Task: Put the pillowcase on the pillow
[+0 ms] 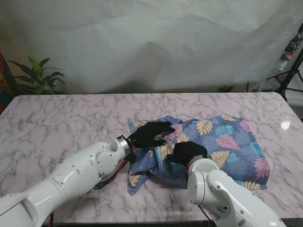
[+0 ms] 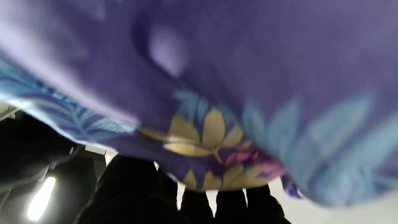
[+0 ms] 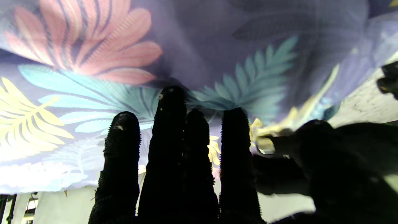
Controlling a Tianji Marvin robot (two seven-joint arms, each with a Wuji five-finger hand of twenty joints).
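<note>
Left hand point(image 1: 150, 134): black-gloved, held up off the worktop at the loose left end of the pillowcase point(image 1: 227, 142), fingers stretched out toward the right and slightly spread. Its wrist view shows fabric draped close over the fingertips point(image 2: 230, 202); whether any cloth is pinched cannot be told.

Right hand point(image 1: 185, 152): black-gloved, resting on the fabric just to the right of and nearer to me than the left hand. In its wrist view four fingers point(image 3: 168, 149) stand straight and close together with their tips against the printed cloth, and the thumb is set off to one side beside a bunched yellow fold. A firm grip is not visible; the hand is part open.

Hands, relation: near each other at the rumpled open end, not touching.

Pillowcase: blue-violet cloth printed with yellow, teal and pink leaves, lying right of centre on the worktop point(image 1: 66, 123). Right part looks filled and fairly smooth; left part is crumpled, with a loose flap hanging toward the near edge.

Pillow: not separately visible; cannot tell how far it sits inside.

Worktop: white marble pattern with grey veins.

Surroundings: potted plant point(image 1: 40, 75) at far left behind the worktop; pale backdrop sheet point(image 1: 156, 42) behind.
</note>
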